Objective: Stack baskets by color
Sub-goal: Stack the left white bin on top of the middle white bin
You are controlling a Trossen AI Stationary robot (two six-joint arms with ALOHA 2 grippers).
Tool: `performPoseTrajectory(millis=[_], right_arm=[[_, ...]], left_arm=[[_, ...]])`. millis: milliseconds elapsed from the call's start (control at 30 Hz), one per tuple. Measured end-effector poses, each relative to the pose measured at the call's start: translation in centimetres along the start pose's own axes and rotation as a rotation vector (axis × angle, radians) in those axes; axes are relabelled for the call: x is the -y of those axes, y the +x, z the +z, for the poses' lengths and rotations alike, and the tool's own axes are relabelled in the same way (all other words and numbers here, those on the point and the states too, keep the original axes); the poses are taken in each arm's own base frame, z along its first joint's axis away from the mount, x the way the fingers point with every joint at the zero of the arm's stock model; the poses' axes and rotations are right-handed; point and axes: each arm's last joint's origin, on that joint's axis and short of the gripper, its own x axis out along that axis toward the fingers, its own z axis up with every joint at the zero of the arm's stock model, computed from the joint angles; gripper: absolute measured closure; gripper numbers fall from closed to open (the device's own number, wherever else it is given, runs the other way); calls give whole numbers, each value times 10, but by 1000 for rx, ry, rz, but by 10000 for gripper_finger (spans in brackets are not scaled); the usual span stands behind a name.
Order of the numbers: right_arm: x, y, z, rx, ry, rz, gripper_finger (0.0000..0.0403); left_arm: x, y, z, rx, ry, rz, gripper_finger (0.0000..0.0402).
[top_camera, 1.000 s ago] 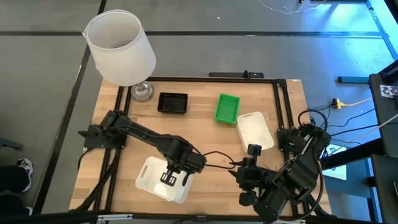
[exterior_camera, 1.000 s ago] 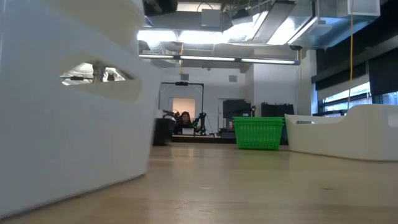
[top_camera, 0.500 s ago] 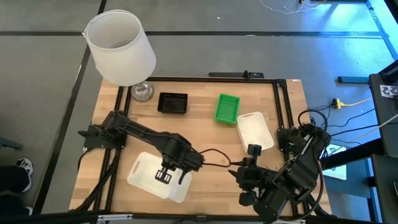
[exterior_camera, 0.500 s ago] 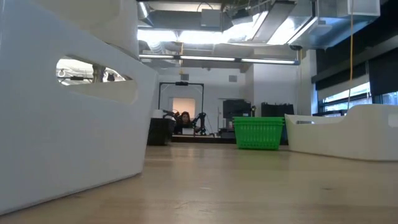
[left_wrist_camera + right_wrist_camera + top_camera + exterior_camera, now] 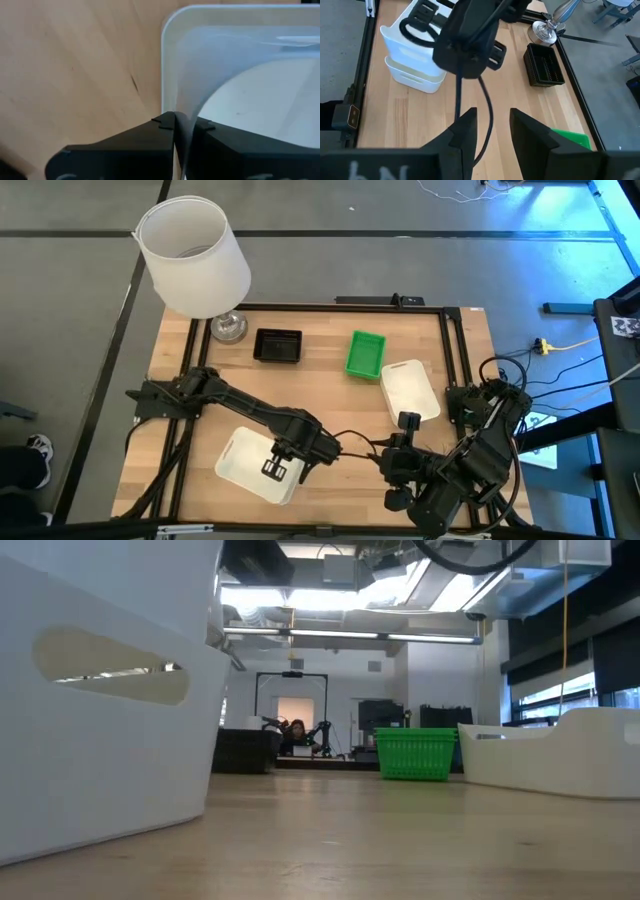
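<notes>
White basket point(image 5: 252, 468) wall pinched by left gripper point(image 5: 274, 469) fingers — right gripper point(image 5: 490, 132) fingers spread, near front edge.

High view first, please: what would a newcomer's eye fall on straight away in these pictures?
Probably the big white-shaded lamp looming over the table's far left corner. Next, the left gripper, fingers shut on the rim of the white baskets, two nested at the near left. The black basket, green basket and another white basket lie farther back, while the right gripper waits open at the near right.
</notes>
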Motion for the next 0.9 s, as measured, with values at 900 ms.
performPoseTrajectory(millis=[900], right_arm=[[-1,0,0,-16,-26,21,286]], left_arm=[[-5,28,7,-7,-29,59,402]])
